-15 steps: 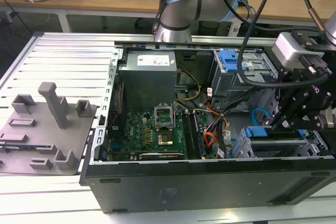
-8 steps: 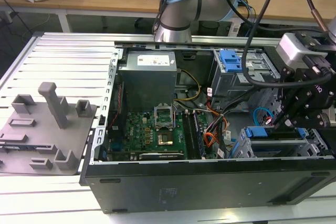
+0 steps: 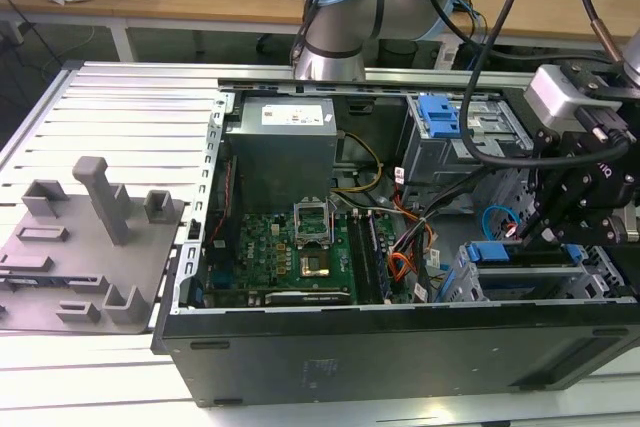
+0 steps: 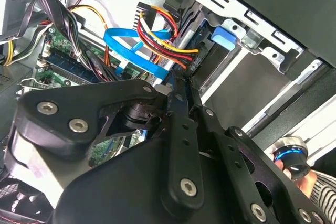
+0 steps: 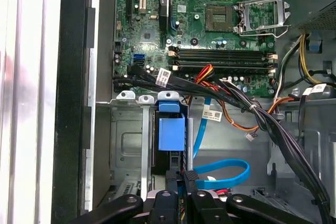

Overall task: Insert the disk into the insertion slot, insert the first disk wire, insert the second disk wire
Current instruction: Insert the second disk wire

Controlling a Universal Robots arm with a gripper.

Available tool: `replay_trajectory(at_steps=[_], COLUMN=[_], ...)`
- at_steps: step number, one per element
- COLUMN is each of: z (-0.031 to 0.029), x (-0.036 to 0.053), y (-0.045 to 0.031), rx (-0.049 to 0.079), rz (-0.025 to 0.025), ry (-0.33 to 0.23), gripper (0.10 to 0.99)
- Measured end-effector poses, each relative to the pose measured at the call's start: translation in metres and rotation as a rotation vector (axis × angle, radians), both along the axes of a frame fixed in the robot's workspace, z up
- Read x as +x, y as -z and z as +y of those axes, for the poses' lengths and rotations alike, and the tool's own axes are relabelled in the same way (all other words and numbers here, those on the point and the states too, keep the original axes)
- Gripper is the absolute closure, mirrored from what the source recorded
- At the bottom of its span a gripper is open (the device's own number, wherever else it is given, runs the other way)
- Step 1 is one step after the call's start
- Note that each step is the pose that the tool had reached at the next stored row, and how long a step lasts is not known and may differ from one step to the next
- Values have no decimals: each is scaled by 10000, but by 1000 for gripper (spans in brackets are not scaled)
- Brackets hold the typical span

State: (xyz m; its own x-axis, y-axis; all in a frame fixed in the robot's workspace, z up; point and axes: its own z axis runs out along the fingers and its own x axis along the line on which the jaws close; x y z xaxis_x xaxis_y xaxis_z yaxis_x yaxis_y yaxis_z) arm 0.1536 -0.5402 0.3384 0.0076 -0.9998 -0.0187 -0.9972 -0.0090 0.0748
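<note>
The disk sits inside the insertion slot (image 5: 126, 140), a silver sheet-metal cage; its blue carrier (image 5: 171, 129) shows at the bay's mouth. In the exterior view the carrier's blue rail (image 3: 505, 252) lies in the cage (image 3: 470, 282) at the case's near right corner. My gripper (image 5: 184, 178) hangs over the disk's connector end, its fingers (image 4: 181, 98) drawn close together. The second disk wire (image 5: 226, 174), a light-blue flat cable, loops round and its dark plug end meets the fingertips. A bundle of orange, red, yellow and black wires (image 4: 163, 38) runs to a dark plug beside the disk.
The motherboard (image 5: 210, 30) fills the case floor beyond the cage. Thick black cable bundles (image 5: 252, 111) cross close above the cage. A taller grey bay with a blue latch (image 3: 440, 117) stands behind. A grey fixture plate (image 3: 85, 247) lies outside the case on the exterior view's left.
</note>
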Motion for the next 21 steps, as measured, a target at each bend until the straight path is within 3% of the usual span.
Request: replay_trajectory(at_steps=[6,10,17,21], z=[0,1,-27,-29], x=[0,0,0,2], y=[-32,-36,-34,11], rx=[15,177,176,189], rz=[1,1,0,2], ry=[0,0,0,1], gripper=[925,925,925,925])
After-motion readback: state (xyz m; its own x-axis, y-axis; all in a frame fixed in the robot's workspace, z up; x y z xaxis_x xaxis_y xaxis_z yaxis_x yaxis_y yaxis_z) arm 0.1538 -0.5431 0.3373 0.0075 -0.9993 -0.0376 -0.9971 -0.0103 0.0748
